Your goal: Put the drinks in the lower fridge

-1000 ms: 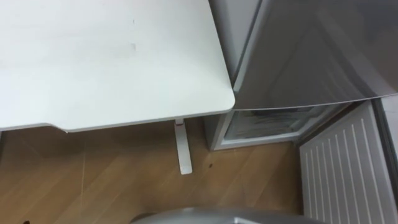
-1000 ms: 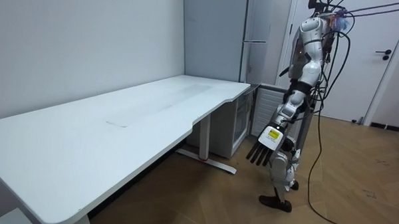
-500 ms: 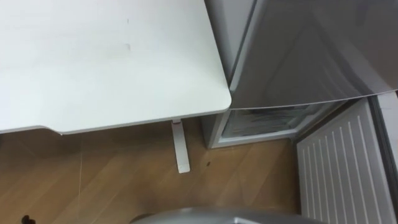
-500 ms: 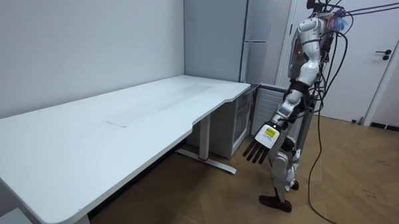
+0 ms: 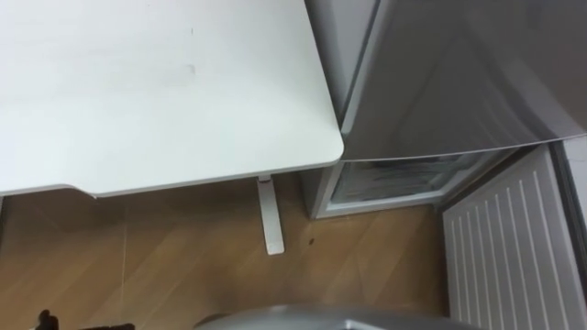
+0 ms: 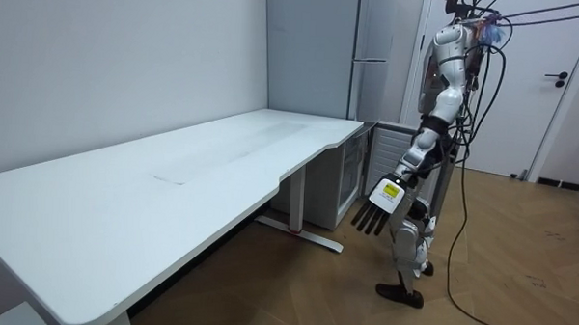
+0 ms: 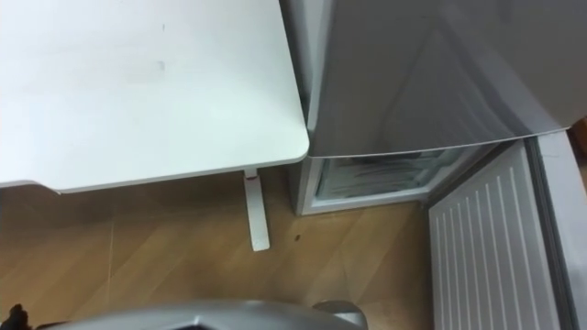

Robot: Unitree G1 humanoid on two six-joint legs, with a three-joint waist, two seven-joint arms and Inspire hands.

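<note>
- Drinks I could not place anywhere. The left robot hand [image 6: 380,206] hung at the robot's side in the room view, fingers straight and slack, holding nothing.
- Robot stood on the wooden floor [image 5: 183,257] facing the rounded corner of the table [image 5: 165,92], with the fridge [image 5: 440,73] just beside that corner.
- Its lower compartment [image 5: 394,180] stood open, the door [image 5: 509,247] swung out on the robot's right.
- By my reckoning the fetching was not yet done, and the task looked to be at its start.
- First worry: the open door lay low and close to the robot's legs. A step or turn could knock it, or push it shut.
- Second worry: the table corner sat near the fridge mouth. An arm reaching in with a drink might clip the table edge or the upper door's lower edge and let the drink fall.
- Third: the table leg [image 5: 269,215] stood near where the robot would walk, something to catch a foot on.
</note>
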